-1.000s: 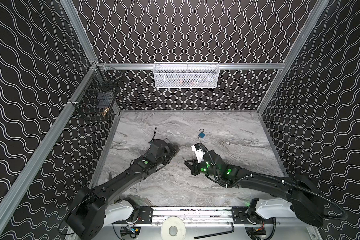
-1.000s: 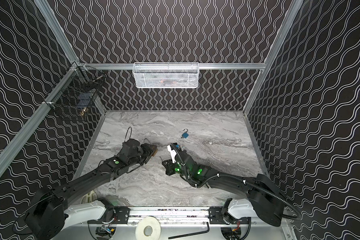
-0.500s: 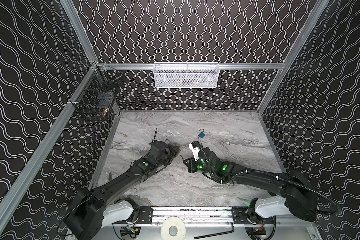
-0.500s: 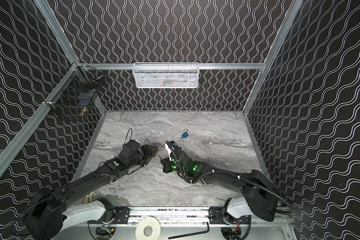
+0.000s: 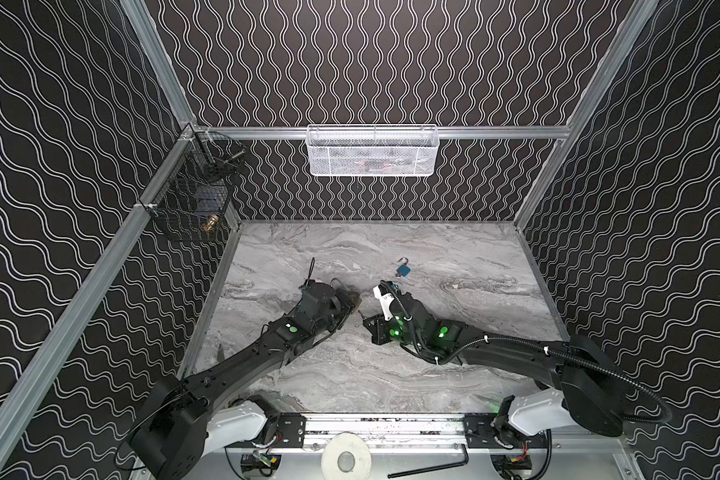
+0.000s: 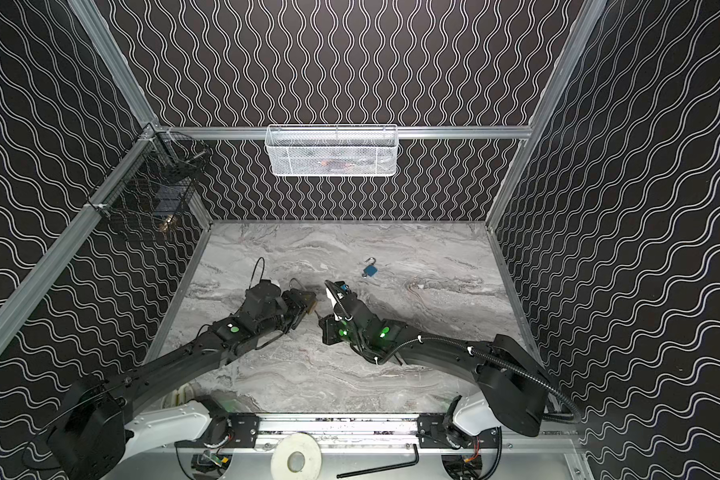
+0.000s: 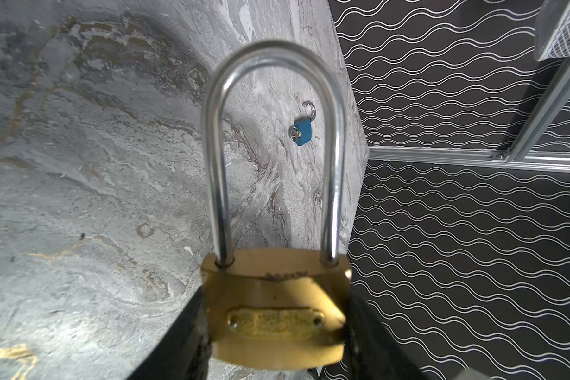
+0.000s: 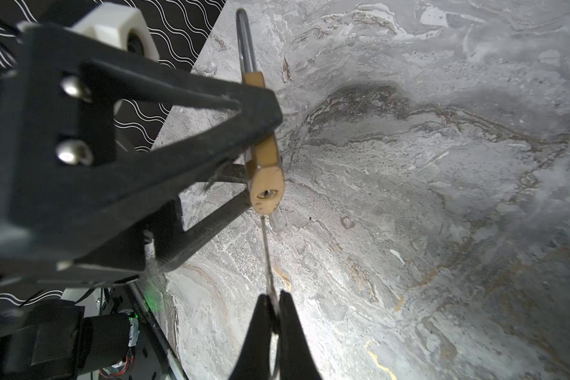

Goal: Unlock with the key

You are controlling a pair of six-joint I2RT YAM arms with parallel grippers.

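Clearly, over the grey marble-patterned table point(image 5: 454, 374) the black left arm point(image 5: 242, 363) and right arm point(image 5: 516, 353) meet near the middle, both stretched low and forward. The left gripper point(image 5: 351, 300) is clamped on the body of the brass padlock with a long steel shackle point(image 7: 273, 306), both shackle legs seated, and turns its bottom face to the right arm. The right gripper point(image 8: 275, 306) is pressed together on the thin silver key point(image 8: 266, 253). A small blue padlock point(image 7: 302, 131) lies well apart, further back. The key's long axis runs nearly in line with the brass padlock, and its tip is just beside the keyhole point(image 8: 268, 194), at the edge of the bottom face; I judge it must shift slightly before it enters. Whether the tip touches, I cannot tell.
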